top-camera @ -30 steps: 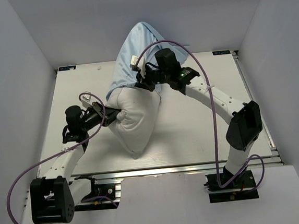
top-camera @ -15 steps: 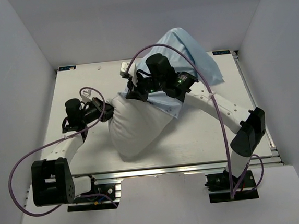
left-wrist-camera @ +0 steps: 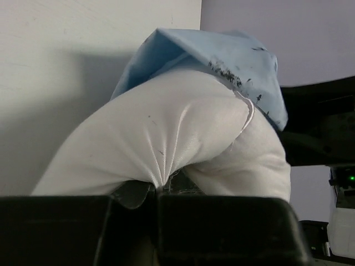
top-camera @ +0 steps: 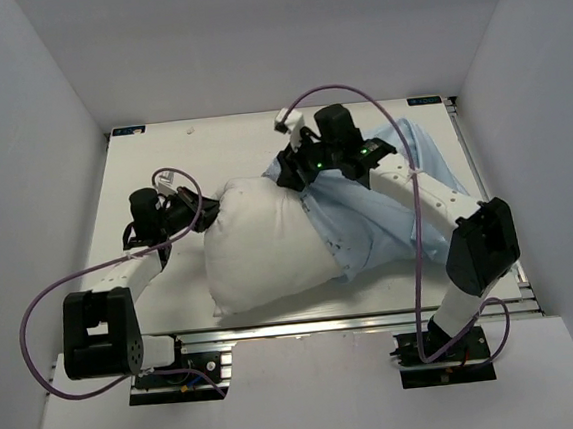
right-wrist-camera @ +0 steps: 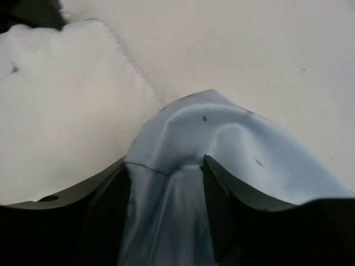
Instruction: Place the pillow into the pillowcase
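Pinching pillow [left-wrist-camera: 166,138]: left jaws | right jaws parted, pillowcase [right-wrist-camera: 222,149] between

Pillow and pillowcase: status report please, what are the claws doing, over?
Left gripper shut on pillow end. Right gripper open, pillowcase fabric between its fingers. Pillow mostly outside, far end under pillowcase. Right arm lies across pillowcase.

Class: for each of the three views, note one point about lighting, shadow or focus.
Top external view: even light, sharp throughout, faint shadow under the pillow. Left wrist view: broad grey shadow beside the pillow on the table; left gripper a dark, featureless band. Right wrist view: the pillowcase near the lens looks soft.
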